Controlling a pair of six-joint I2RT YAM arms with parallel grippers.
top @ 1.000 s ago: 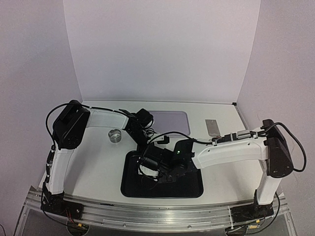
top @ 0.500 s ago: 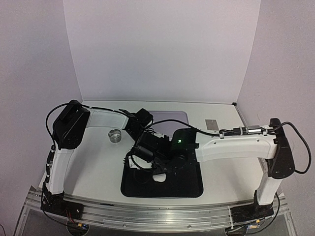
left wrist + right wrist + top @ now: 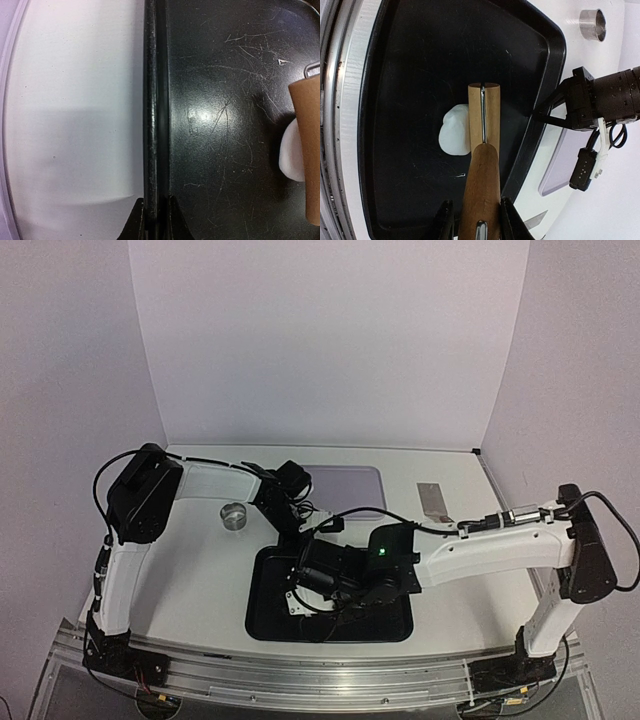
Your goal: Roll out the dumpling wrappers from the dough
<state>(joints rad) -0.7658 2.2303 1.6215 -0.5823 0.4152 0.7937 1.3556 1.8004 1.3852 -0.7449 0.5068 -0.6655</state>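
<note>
The right gripper [image 3: 479,220], clenched on the brown wooden rolling pin [image 3: 482,150], has drawn back nearward since half a second ago, the pin now held above the soft white dough lump [image 3: 454,131] in the middle of the black plastic tray [image 3: 410,75], whose far-left rim the left gripper [image 3: 156,212] stays pinching.

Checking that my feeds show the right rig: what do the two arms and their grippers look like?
Both arms, left arm and right arm, have white links with bulky black joint housings and loose black cables looping alongside. A green light glows on the right wrist. The left gripper and right gripper have thin black fingers.
</note>
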